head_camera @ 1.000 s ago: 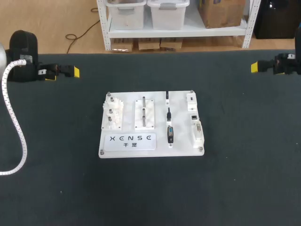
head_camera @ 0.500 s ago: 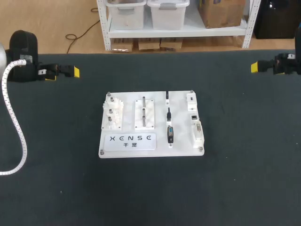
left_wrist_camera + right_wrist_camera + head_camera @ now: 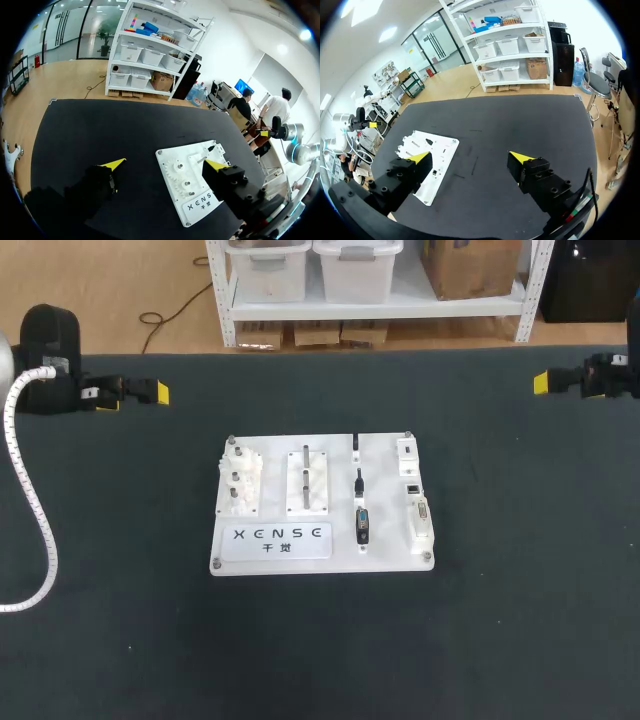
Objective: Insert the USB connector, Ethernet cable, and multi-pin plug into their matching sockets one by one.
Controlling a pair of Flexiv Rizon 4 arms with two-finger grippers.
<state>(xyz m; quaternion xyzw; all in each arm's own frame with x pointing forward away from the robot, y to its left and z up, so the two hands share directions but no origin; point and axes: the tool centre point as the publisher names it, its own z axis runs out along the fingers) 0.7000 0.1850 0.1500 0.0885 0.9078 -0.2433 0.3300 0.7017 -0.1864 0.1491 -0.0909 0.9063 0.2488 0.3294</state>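
Left gripper [image 3: 157, 393] near the far left corner of the table [image 3: 500, 620], well apart from everything on it. Fingers spread wide, nothing between them. From the wrist camera, left gripper [image 3: 164, 164] with the same wide gap, dark tabletop under the yellow tips and most of the board [image 3: 170, 161] in view ahead, partly behind one finger. White ribbed hose [image 3: 30, 510] draped along the left edge, curling off at the near end.

Right gripper [image 3: 542, 383] near the far right corner, likewise well clear. Fingers apart and empty in its wrist view too, right gripper [image 3: 470, 157], with the board lying ahead beyond one finger.

White board [image 3: 385, 545] flat at the middle of the table, about midway between the two grippers. On its right half, three dark plugs in a line from far edge to near edge. Nearest and widest, the multi-pin plug [image 3: 362, 525], black with a blue face. Beyond it, two slimmer plugs [image 3: 358, 480], too small to tell USB from Ethernet. Just beside them along the right edge, the sockets [image 3: 421, 517] in white blocks, none with a plug in it.

On the left half, a gear fixture [image 3: 238, 482], then a peg block [image 3: 308, 482], and a label plate [image 3: 282, 536] along the near edge.
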